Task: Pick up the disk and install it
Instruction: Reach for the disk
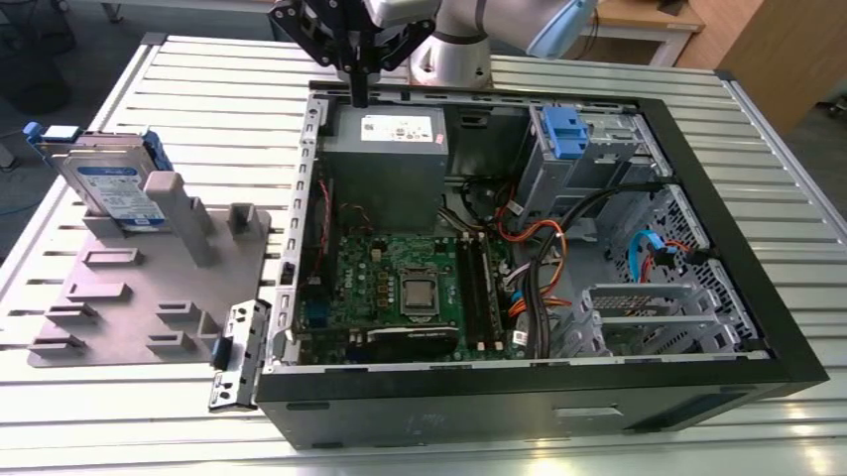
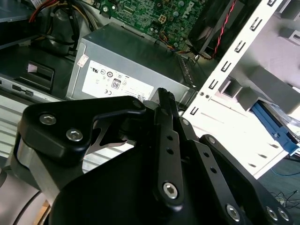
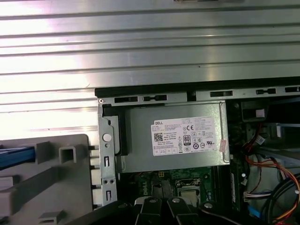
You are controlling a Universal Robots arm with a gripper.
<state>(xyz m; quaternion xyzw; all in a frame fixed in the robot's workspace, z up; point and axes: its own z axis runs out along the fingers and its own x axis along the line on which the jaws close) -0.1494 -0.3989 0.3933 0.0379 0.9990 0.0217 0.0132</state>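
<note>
I judge the flat rectangular silver-metal disk with the white-and-blue label and blue plastic side rails to be rigid and fairly dense for its size. It won't flex under the fingers, but its smooth metal faces could slide in a weak pinch. I'd also treat it as shock-sensitive, so no knocks against the fixture posts or the case walls. The best hold looks to be across the bare metal body near its raised upper end. That way the rails along the sides are left free and the pads are kept off the labelled middle.

The disk stands tilted on its lower edge with its label facing outward, propped among the posts of the grey moulded plastic fixture. The fixture lies on the slatted aluminium counter at the exterior view's left, just beside the open black computer case. A blue rail runs down each long side and the upper end sits clear of the posts.

The black gripper hangs over the far rim of the case, above the grey metal power-supply box with the white sticker and well apart from the disk. Its fingers are together, with nothing between them.
</note>
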